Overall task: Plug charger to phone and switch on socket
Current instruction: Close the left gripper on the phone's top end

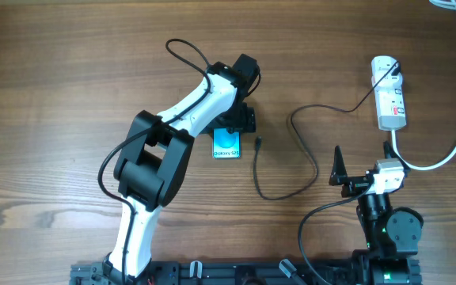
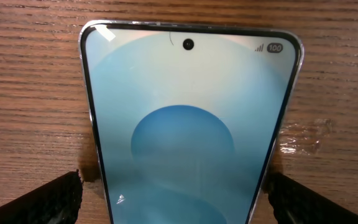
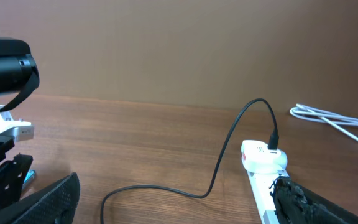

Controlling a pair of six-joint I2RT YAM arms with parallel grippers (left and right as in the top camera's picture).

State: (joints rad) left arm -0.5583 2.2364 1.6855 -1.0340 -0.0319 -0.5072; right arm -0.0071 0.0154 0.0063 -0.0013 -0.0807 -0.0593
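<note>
The phone lies flat on the wooden table with its cyan screen up. My left gripper hangs over its far end. In the left wrist view the phone fills the frame and the left gripper stands open, one finger on each side of it, not pressing it. The charger is a thin black cable whose loose tip lies just right of the phone. Its other end is plugged into the white socket. My right gripper is open and empty, just in front of the socket, with the charger cable between its fingers' lines.
A thick white cord runs from the socket off the table's top right corner and also shows as the white cord in the right wrist view. The left arm stretches diagonally across the table's left half. Its wrist camera shows at left.
</note>
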